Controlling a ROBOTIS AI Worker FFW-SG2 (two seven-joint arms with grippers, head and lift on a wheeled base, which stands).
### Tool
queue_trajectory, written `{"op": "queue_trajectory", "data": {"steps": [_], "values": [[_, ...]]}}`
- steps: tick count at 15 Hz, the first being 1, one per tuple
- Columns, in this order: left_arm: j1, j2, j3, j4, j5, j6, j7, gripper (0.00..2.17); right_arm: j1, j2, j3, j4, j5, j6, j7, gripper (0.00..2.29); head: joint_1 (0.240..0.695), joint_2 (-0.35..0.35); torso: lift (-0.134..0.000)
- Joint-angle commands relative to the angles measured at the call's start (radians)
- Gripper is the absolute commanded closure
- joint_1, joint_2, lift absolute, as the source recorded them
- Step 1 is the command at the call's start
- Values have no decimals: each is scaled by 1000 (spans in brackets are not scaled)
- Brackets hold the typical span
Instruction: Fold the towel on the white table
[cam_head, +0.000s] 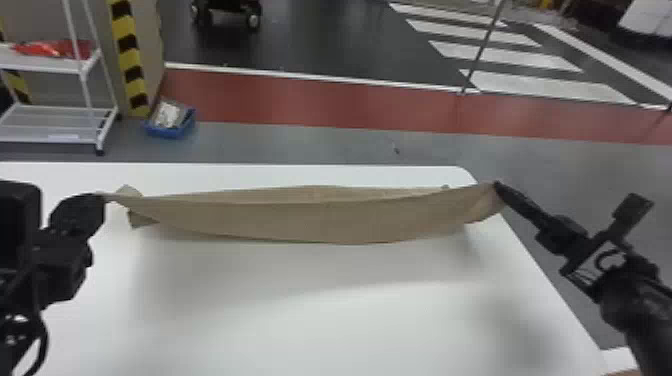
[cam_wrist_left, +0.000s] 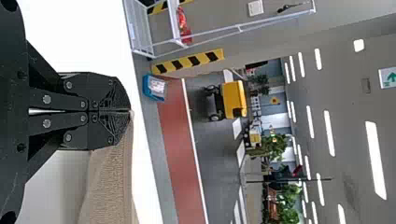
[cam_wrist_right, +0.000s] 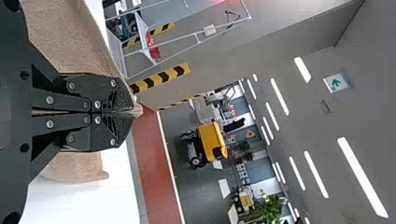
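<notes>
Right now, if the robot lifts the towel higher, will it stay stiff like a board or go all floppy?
Probably floppy: the towel bows down between the left pincer and the right pincer. It looks thin where they pinch it, so it's likely light. Its rough weave might help it not slip.

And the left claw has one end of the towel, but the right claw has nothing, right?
Not quite: the right claw isn't empty. The right wrist view shows it shut on the towel, at the other end. The left claw does have one end.
</notes>
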Motion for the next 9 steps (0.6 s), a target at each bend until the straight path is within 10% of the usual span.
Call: {"op": "queue_trajectory", "data": {"steps": [1,9], "values": [[99,-3,29,-110,-5,56,26,1430,55,-12,-71,-4,-29,5,21,1625,676,-270,-120],[147,-3,70,-202,-11,191,57,1430,104,-63,-119,-80,-123,143,37,1625,695,-346,-120]]}}
